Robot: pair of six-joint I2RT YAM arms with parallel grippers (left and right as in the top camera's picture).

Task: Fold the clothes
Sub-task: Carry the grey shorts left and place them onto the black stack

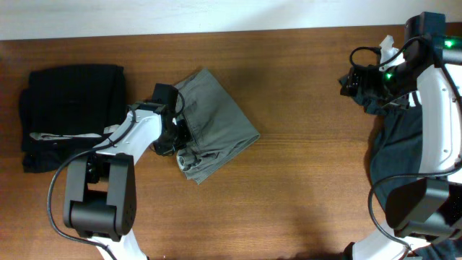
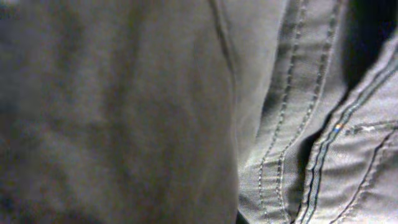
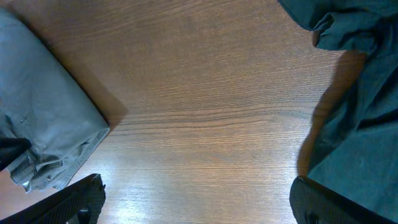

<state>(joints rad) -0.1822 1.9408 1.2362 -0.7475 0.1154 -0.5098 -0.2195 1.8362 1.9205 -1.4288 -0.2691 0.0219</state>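
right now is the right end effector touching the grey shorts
No, the overhead view shows the right end effector over by the dark clothing, with bare wood between it and the grey shorts.

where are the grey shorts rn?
In the overhead view, the grey-khaki shorts lie left of centre, with the left end effector over their left edge, just right of a folded black garment.
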